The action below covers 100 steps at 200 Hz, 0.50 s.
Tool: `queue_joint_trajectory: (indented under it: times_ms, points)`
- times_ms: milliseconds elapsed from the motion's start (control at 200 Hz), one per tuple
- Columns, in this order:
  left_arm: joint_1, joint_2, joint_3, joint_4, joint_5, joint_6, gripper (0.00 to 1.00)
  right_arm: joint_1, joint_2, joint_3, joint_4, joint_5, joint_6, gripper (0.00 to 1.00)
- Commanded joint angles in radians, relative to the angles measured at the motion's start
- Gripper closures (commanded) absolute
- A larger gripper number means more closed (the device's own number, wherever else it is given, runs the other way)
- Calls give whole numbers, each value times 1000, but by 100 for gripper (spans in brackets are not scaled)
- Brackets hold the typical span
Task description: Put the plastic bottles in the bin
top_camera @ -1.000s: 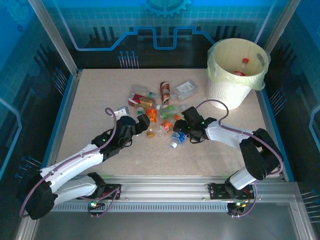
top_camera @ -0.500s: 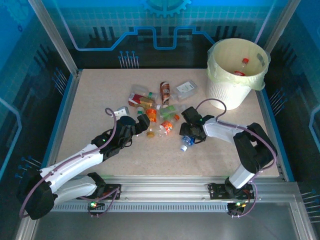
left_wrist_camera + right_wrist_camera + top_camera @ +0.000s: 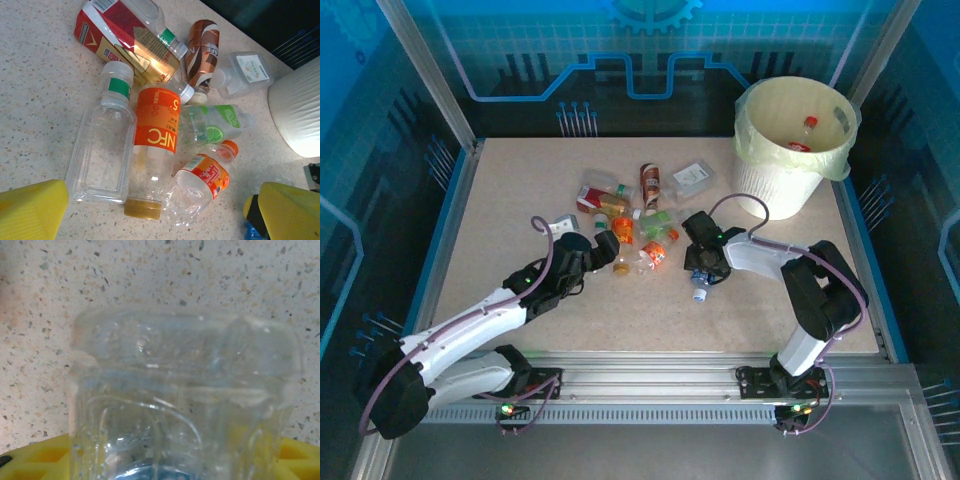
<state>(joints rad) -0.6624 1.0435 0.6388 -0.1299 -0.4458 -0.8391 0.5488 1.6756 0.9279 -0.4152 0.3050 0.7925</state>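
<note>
Several plastic bottles [image 3: 635, 215] lie in a heap mid-table. My left gripper [image 3: 607, 250] stands open just near of them. In the left wrist view its yellow fingers [image 3: 30, 212] flank an orange-label bottle [image 3: 156, 135] with a gold cap and a crushed orange-cap bottle [image 3: 200, 185]; a square clear bottle [image 3: 102, 150] lies to their left. My right gripper [image 3: 704, 272] points down at the table, shut on a clear blue-label bottle [image 3: 185, 390] whose cap [image 3: 700, 295] sticks out toward me. The bin [image 3: 752, 175] stands at the far right with a red-capped bottle [image 3: 807, 127] inside.
A red-and-gold bottle [image 3: 125, 35], a brown bottle [image 3: 202, 50], a green-label bottle [image 3: 215, 125] and a small clear one [image 3: 240, 75] lie farther back in the heap. The bin's white wall [image 3: 300, 115] is to their right. Blue rails edge the table [image 3: 520, 190].
The right gripper has moved slightly right, closing round the blue-label bottle, which shifted right with it. The left arm has not moved.
</note>
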Motion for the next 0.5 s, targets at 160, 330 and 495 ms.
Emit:
queue_joint_trajectory:
  times_ms: [160, 330, 495]
  points:
    - [10, 46, 70, -18, 89, 10, 1, -12, -151, -43, 67, 15, -78, 50]
    - [9, 96, 109, 25, 187, 24, 1, -9, -258, -22, 38, 0, -102, 55]
    - [9, 157, 152, 88, 319, 48, 1, -7, -351, 8, 41, -10, -122, 60]
